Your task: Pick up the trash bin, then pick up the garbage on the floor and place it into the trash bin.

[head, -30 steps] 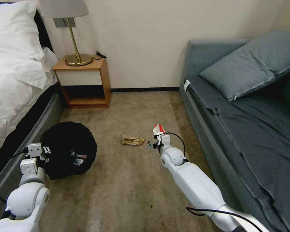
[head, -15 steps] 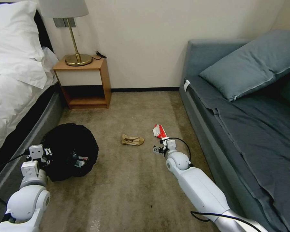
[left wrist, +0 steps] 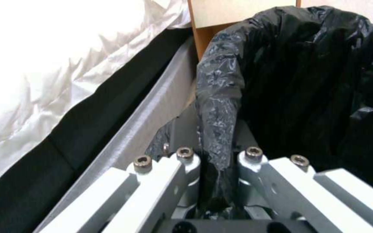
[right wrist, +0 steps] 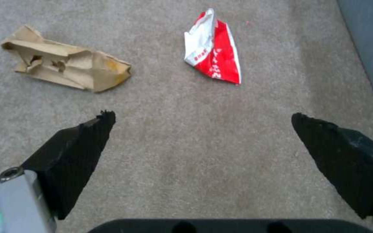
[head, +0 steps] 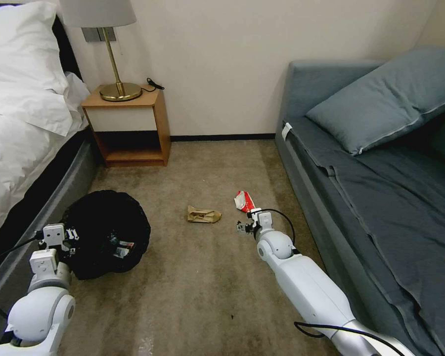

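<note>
A: The right arm has pulled back toward the robot since a second ago. Back then its gripper sat right over the red-and-white crumpled packet point(head: 244, 201); now the right gripper point(head: 245, 228) hangs just short of it, and the packet lies bare on the beige carpet point(head: 207, 277).

B: And it comes away with nothing?

A: Nothing at all. In the right wrist view its two black fingers point(right wrist: 72, 155) stand wide apart with only carpet between them, and the packet point(right wrist: 213, 51) lies beyond the tips, untouched.

B: What else is down there?

A: The crumpled brown paper bag point(head: 203, 214), flat on the carpet between the bin and the packet, clear of both. The wrist view has the bag point(right wrist: 65, 63) off beyond one fingertip.

B: And the bin?

A: The small round trash bin lined with crinkly black plastic point(head: 106, 232) sits low beside the dark bed frame point(head: 29, 207), its mouth tipped toward the camera, with a couple of small pieces visible inside. It has barely shifted over the last second.

B: Is the left side holding it?

A: Yes. The left gripper point(head: 69, 242) is at the bin's near rim, and the left wrist view shows the grey fingers point(left wrist: 186, 168) closed narrowly on a fold of the black liner at the rim of the bin point(left wrist: 221, 106).

B: The surroundings?

A: The wooden nightstand point(head: 131, 126) with a brass lamp point(head: 114, 64) stands at the wall, and the grey-blue sofa point(head: 380, 188) runs along the right.
</note>
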Robot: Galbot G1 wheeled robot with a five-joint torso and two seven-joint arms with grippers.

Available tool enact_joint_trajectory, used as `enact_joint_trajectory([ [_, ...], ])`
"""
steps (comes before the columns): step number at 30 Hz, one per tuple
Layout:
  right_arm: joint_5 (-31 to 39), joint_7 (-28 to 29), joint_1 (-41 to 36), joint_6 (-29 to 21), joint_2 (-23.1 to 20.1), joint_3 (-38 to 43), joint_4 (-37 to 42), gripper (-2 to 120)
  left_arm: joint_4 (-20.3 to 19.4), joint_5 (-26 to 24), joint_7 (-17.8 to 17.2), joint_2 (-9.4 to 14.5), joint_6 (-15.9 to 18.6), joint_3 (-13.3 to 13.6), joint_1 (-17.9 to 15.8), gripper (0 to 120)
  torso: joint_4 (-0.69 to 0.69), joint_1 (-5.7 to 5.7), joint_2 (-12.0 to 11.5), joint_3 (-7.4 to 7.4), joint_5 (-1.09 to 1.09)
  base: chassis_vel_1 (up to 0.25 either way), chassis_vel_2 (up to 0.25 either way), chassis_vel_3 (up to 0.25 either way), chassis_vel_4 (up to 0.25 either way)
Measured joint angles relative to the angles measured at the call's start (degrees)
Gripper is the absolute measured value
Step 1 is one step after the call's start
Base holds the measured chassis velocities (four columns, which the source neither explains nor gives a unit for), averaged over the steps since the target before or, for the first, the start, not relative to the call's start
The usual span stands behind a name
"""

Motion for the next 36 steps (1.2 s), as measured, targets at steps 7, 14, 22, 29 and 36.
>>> enact_joint_trajectory([
  [7, -0.1, -0.2, 0.0, 0.4, -0.1, 0.3, -0.5, 100, 0.0, 0.0, 0.0, -0.2, 0.0, 0.0, 0.2, 4, 0.00, 0.00, 0.0, 0.00, 0.00, 0.000, 0.000, 0.000, 0.000],
  [14, -0.4, -0.9, 0.6, 1.1, -0.1, 0.3, -1.6, 100, 0.0, 0.1, 0.0, -0.3, 0.0, 0.0, 0.3, 4, 0.00, 0.00, 0.0, 0.00, 0.00, 0.000, 0.000, 0.000, 0.000],
  [22, -0.6, -1.3, 1.1, 1.5, -0.1, 0.2, -2.6, 100, 0.2, 0.4, 0.0, -0.5, 0.0, 0.0, 0.3, 4, 0.00, 0.00, 0.0, 0.00, 0.00, 0.000, 0.000, 0.000, 0.000],
  [29, -0.9, -1.7, 1.1, 1.6, 0.0, 0.2, -3.1, 100, 0.4, 0.8, 0.1, -0.8, -0.1, 0.3, 0.3, 4, 0.00, 0.00, 0.0, 0.00, 0.00, 0.000, 0.000, 0.000, 0.000],
  [36, -1.0, -1.9, 1.2, 2.0, 0.0, 0.3, -3.8, 100, 0.5, 0.9, 0.2, -0.9, -0.3, 0.4, 0.5, 4, 0.00, 0.00, 0.0, 0.00, 0.00, 0.000, 0.000, 0.000, 0.000],
])
